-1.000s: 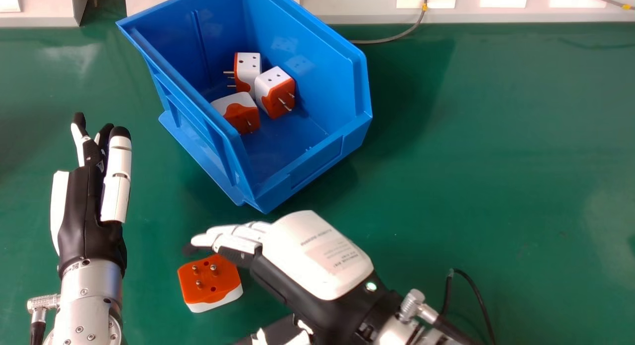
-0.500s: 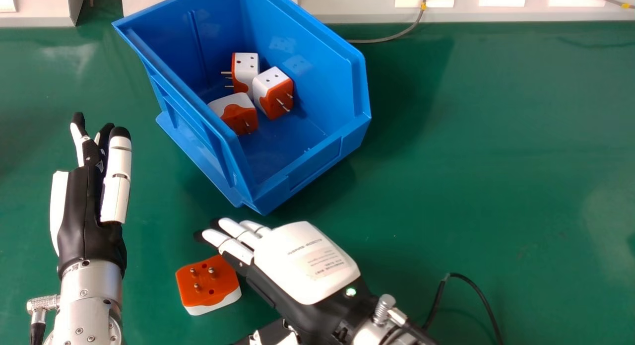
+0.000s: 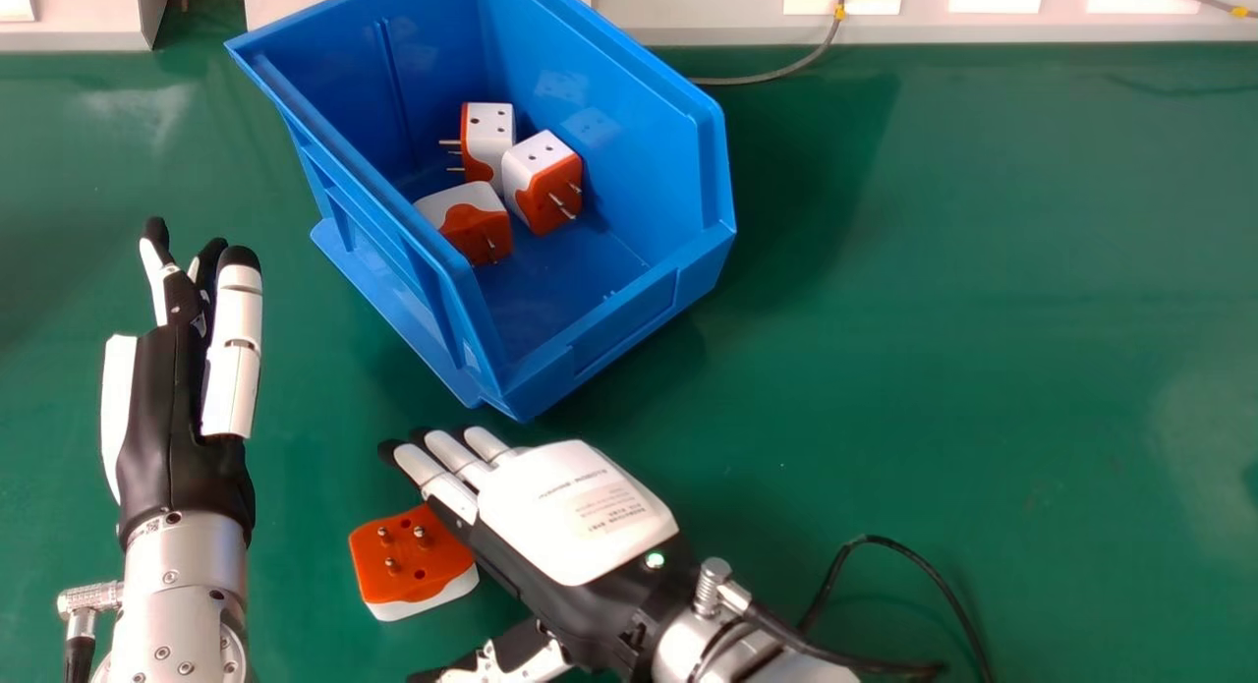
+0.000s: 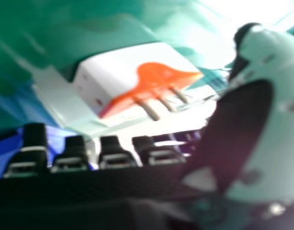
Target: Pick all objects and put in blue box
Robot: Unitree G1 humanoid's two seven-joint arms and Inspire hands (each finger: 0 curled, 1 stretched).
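Note:
My left hand (image 3: 177, 408) stands over the table at the left, its fingers straight. My right hand (image 3: 575, 511) is at the bottom centre, open, its fingers pointing left just behind and beside an orange and white plug adapter (image 3: 411, 557) that lies pins up on the table. In the right hand view, the adapter (image 4: 118, 72) appears between the fingers and thumb of my right hand (image 4: 243, 129), not gripped. The blue box (image 3: 629, 314) holds three similar adapters: one at the back (image 3: 488, 138), one at the right (image 3: 543, 182) and one nearer the front (image 3: 467, 221).
Green table (image 3: 934, 319) surrounds the box. A grey cable (image 3: 776, 77) runs from a wall socket behind the box. The black cable (image 3: 924, 565) of my right arm loops over the table at the lower right.
My right hand has shifted left and turned, its fingers now more spread behind the adapter and its thumb showing below. The left hand and the adapters have stayed in place.

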